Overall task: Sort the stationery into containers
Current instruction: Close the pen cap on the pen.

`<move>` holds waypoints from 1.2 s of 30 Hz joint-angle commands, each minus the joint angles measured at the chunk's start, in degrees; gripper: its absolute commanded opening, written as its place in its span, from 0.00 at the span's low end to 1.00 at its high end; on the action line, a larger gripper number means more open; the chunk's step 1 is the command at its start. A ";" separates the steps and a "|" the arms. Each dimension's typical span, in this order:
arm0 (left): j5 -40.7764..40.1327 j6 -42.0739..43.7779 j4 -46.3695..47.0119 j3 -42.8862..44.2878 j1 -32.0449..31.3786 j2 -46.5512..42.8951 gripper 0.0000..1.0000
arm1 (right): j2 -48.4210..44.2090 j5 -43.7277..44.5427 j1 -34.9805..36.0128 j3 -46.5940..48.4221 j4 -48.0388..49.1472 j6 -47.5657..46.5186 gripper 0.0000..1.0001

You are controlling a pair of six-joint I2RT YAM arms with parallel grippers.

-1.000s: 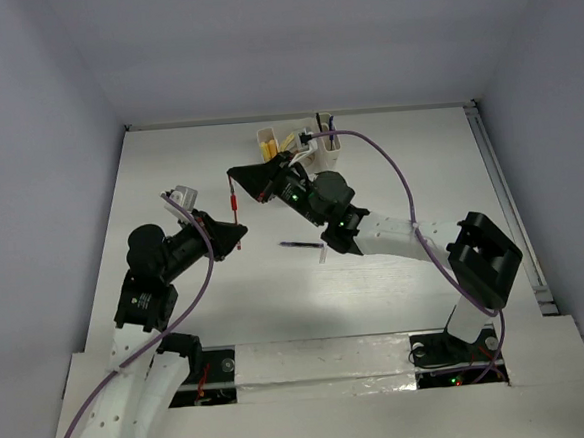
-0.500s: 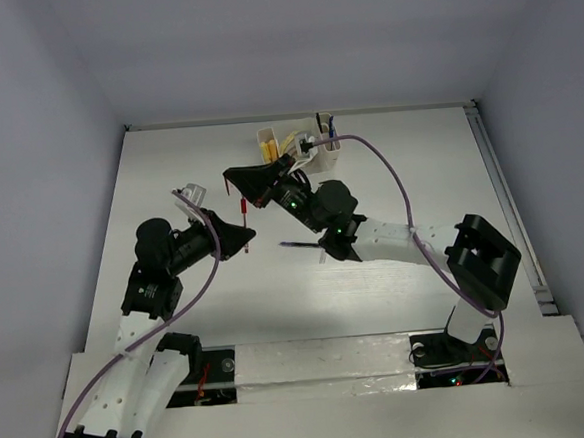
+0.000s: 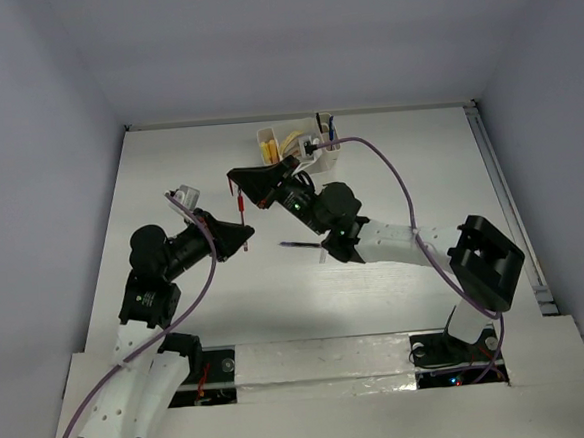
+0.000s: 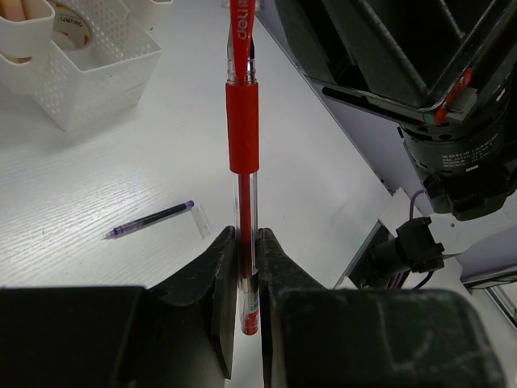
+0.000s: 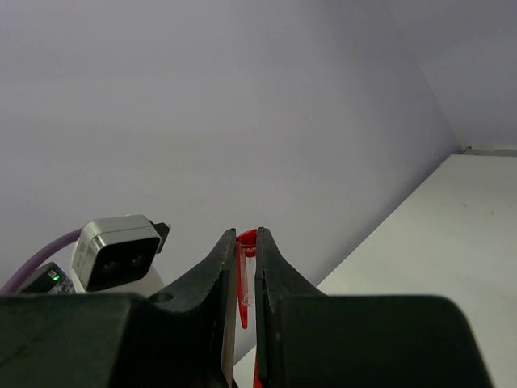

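Left wrist view: the red pen (image 4: 243,137) stands upright, its lower end pinched between the nearly closed jaws of the left gripper (image 4: 245,236). In the right wrist view, the pen's red cap sits between the narrow jaws of the right gripper (image 5: 247,241), off the pen, which the left gripper alone holds in the air above the table (image 4: 97,186). In the top external view, the pen hangs at 7 o'clock of the white organizer (image 3: 302,146). A thin dark pen (image 3: 299,245) lies flat on the table at 4 o'clock of the red pen.
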 commanded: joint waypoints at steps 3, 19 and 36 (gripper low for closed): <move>0.10 -0.29 2.68 -0.79 0.26 -0.20 0.00 | -2.58 1.10 0.29 1.08 4.27 -0.04 0.00; -0.25 -0.20 2.58 -0.88 0.26 -1.17 0.00 | -3.54 2.68 0.29 0.28 4.36 -0.83 0.00; 1.77 -0.82 4.34 -1.05 0.26 -2.23 0.00 | -2.31 2.42 0.29 1.16 3.30 -0.31 0.00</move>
